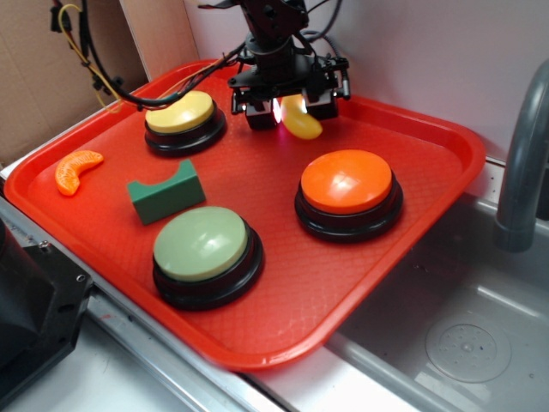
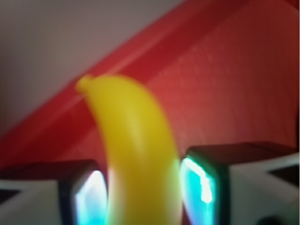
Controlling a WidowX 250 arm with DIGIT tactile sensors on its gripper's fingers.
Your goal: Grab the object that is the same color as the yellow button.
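Clamped between the gripper [image 1: 292, 110] fingers near the red tray's [image 1: 446, 142] far edge, beside the yellow button [image 1: 180, 112]: the glossy toy banana [image 1: 300, 120], curved and slick, likely to squirt free if squeezed off-centre.

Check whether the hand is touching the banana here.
Touching. The wrist view shows the banana pressed between both lit pads with no gap; the exterior view shows it held in the hand.
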